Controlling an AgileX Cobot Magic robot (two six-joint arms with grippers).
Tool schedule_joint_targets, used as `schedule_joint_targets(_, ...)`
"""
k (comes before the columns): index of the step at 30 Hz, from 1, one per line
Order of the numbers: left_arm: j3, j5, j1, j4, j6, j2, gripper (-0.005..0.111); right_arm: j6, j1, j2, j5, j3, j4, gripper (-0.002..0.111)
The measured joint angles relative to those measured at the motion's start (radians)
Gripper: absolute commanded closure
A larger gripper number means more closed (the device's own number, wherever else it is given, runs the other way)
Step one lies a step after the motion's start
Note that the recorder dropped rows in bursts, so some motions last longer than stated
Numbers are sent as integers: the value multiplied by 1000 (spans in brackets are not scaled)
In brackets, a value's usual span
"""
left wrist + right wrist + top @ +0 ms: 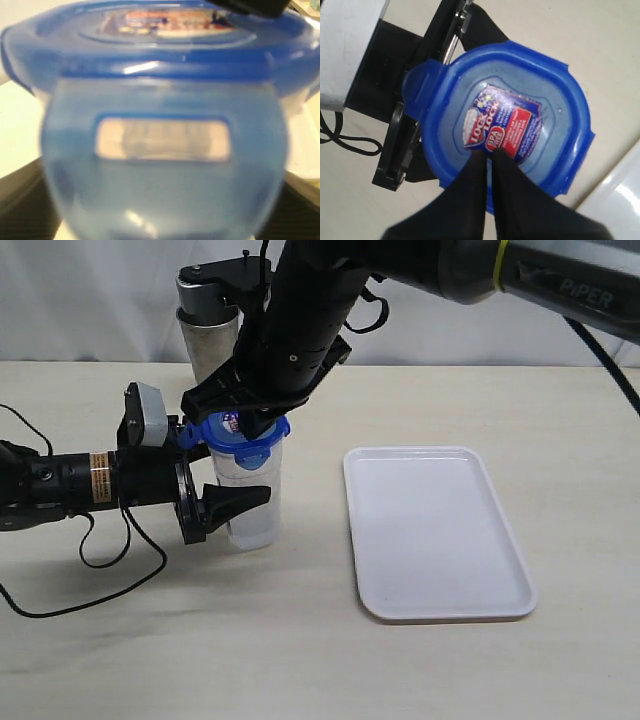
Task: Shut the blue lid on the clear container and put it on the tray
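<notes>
1. My left claw (246, 492) is closing round the clear container (252, 520), which stands upright on the table (300, 660), left of the tray (435, 530) and not touching it.
2. The blue lid (238, 443) sits on the container's mouth. My right claw (487, 154) rests tip-down on its top, jaws pressed together and holding nothing.
3. The right wrist view shows the sticker (502, 127) (tips at its edge) and one flap (420, 82) jutting outward.
4. The left wrist view is blurred, showing the lid's top with its sticker and a large blue flap.
5. Only the exterior view shows the steel tumbler (205, 330) behind.

Tray (437, 532) bare, steel tumbler (205, 340) close behind clear container (258, 525)
</notes>
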Motion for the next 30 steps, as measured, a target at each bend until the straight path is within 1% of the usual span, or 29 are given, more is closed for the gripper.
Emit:
schedule_joint_targets(4,0,-2,0,2,0,0,27,0,0,0,0,0,0,104)
schedule_joint_targets(6,0,-2,0,2,0,0,31,0,0,0,0,0,0,104)
schedule_joint_targets(9,0,-5,0,14,-2,0,54,0,0,0,0,0,0,104)
schedule_joint_targets(10,0,-8,0,16,-4,0,68,0,0,0,0,0,0,104)
schedule_joint_targets(11,0,-7,0,21,-7,0,77,0,0,0,0,0,0,104)
schedule_joint_targets(13,0,-7,0,25,-9,0,104,0,0,0,0,0,0,104)
schedule_joint_targets(14,0,-7,0,30,-9,0,107,-2,0,0,0,-1,2,104)
schedule_joint_targets(16,-2,-10,0,39,-7,0,107,-11,0,0,6,-4,2,103)
schedule_joint_targets(17,-2,-10,0,44,-2,0,107,-20,0,0,9,-4,4,100)
schedule_joint_targets(21,-2,-25,0,67,57,-2,107,-52,0,-19,16,-2,-1,86)
schedule_joint_targets(22,-2,-27,0,74,75,-2,107,-56,0,-29,17,-2,-3,81)
schedule_joint_targets(23,-2,-27,0,88,92,-9,107,-58,0,-52,17,-2,-5,79)
schedule_joint_targets(25,-2,12,0,100,75,-35,107,-58,0,-91,21,-2,-5,80)
schedule_joint_targets(28,0,117,0,149,6,-112,107,-54,0,-118,56,-2,-28,80)
schedule_joint_targets(30,0,114,0,188,-34,-150,107,-52,0,-116,61,28,-69,90)
